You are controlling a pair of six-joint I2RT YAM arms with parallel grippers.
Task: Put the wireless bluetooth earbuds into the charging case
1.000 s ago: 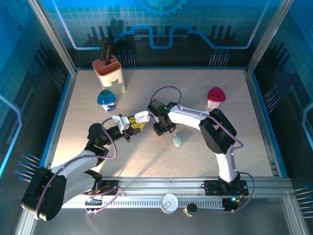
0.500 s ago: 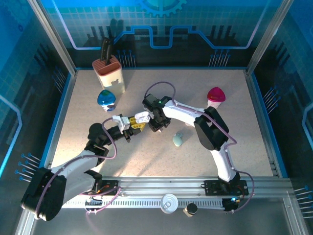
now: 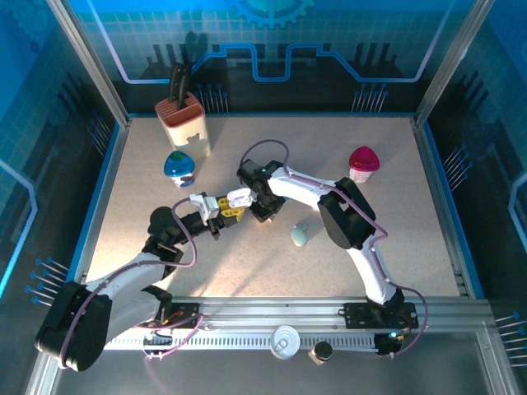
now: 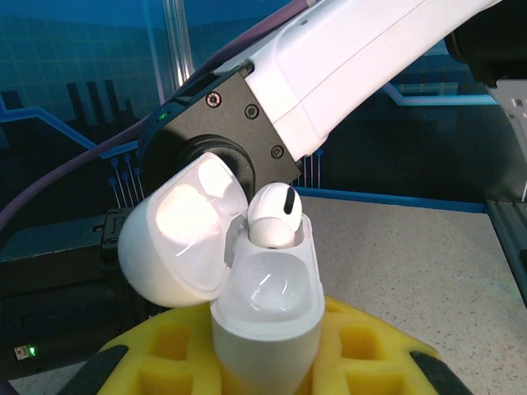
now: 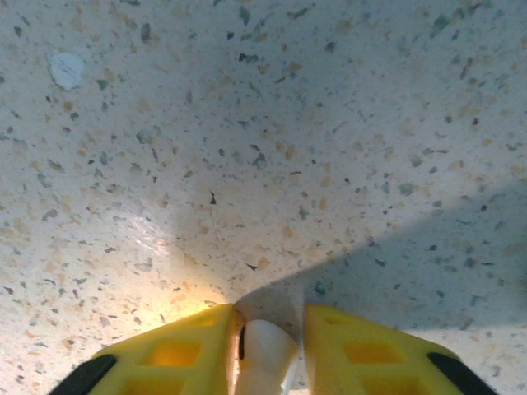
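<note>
My left gripper (image 3: 228, 206) is shut on the white charging case (image 4: 268, 317), held upright with its lid (image 4: 177, 239) swung open to the left. One white earbud (image 4: 272, 216) sits in the case's mouth, its head sticking up. In the top view the case (image 3: 239, 197) hangs above the table's middle, and my right gripper (image 3: 262, 209) is just to its right. From the right wrist, the yellow fingers (image 5: 185, 346) are close around a small white earbud (image 5: 263, 350), over bare speckled table (image 5: 263, 148). The right arm's black wrist (image 4: 218, 123) looms right behind the case.
A pale green pebble case (image 3: 299, 235) lies on the table right of the grippers. A knife block (image 3: 183, 119) stands at the back left, a blue object (image 3: 179, 167) in front of it, and a pink one (image 3: 363, 161) at the back right.
The right gripper has moved slightly left, low over the table, and its fingers have narrowed. The left arm has kept still.
</note>
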